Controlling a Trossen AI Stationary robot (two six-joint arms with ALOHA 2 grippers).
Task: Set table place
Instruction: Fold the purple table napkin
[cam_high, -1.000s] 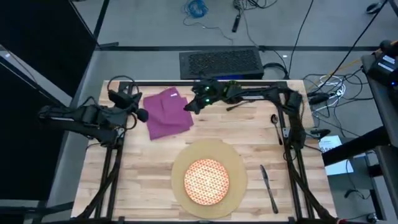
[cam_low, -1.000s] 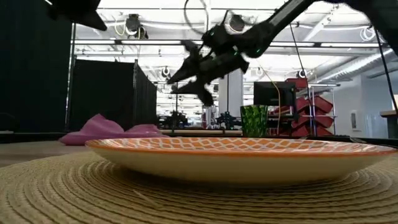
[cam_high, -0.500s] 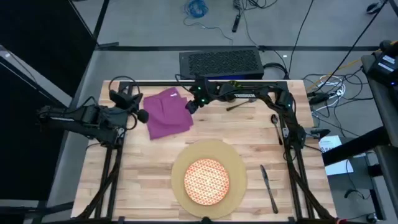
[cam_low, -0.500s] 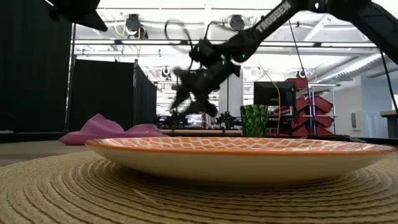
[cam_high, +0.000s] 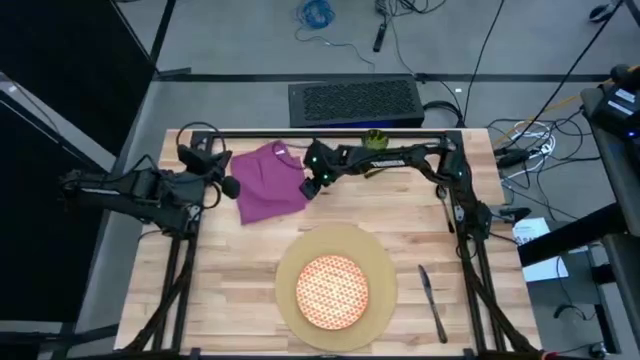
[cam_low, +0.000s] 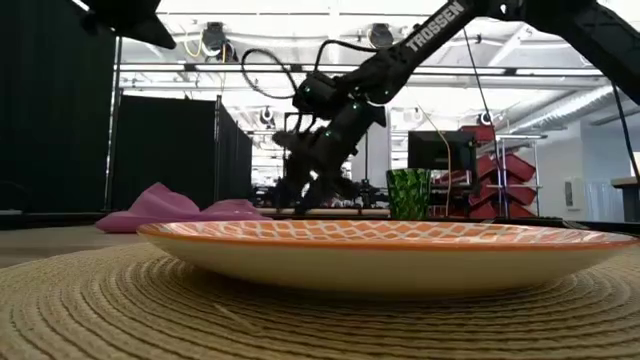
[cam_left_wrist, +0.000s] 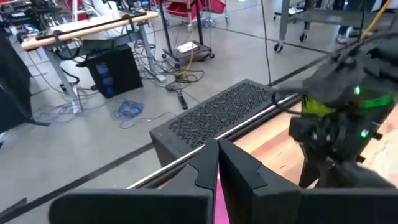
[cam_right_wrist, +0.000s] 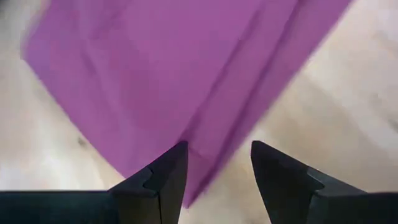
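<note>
Over the purple napkin's (cam_high: 268, 181) near edge my right gripper (cam_right_wrist: 217, 163) hovers, fingers parted; napkin pickup is under way, so I'd descend next and pinch that hem.

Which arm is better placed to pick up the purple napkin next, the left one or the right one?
The right. Its tool hangs open at the purple napkin's edge nearest the plate, with the cloth showing just ahead of its fingers. The left tool sits shut at the napkin's opposite edge.
</note>
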